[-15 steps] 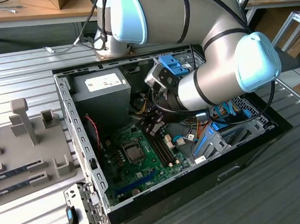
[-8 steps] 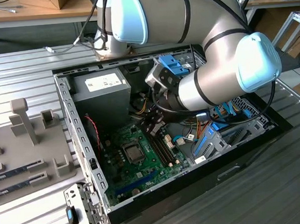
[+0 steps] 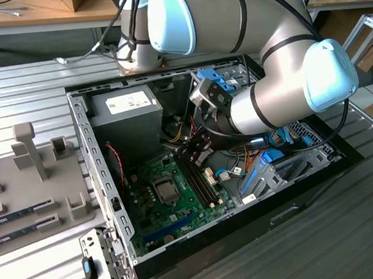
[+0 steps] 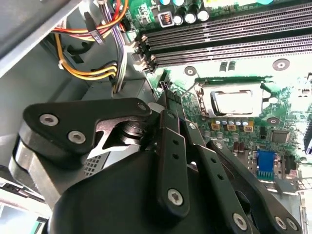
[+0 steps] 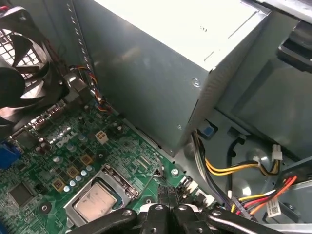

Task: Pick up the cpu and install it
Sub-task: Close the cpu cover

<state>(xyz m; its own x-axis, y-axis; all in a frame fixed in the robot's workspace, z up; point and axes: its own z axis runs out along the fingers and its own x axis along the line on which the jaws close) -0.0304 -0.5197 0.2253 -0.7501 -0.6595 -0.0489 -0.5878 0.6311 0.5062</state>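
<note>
Status: gripper [image 3: 194,153] down inside the case, low over the green board [image 3: 144,181], close to the power-supply box [image 3: 130,118]. In the first wrist view, fingers [image 5: 163,196] pressed flat together with nothing visible between them. Reads as closed and empty.

Location of the cpu [image 5: 95,204]: lying flat in the metal-framed socket [image 5: 119,180], silver top up, not in the grip. Same silver square inside the frame in the second wrist view [image 4: 234,102]. Looks seated, judging by how level it sits with the frame. Can't tell whether the retaining lever is latched.

Key relation: cpu ahead of and below the fingertips, near but clearly apart, no contact. From the tips, off to the side away from the power-supply box. In the exterior view that puts it toward the exterior view's left of the gripper and nearer the camera. Square part, so no long axis to speak of, edges parallel to the socket frame and to the memory slots [image 4: 224,41]. Slots on the near side of the socket as seen from the tips, and empty.

Nearby clutter: yellow and red wires [image 5: 234,168] beside the fingers on the box side, case fan [image 5: 19,83] well past the socket.
</note>
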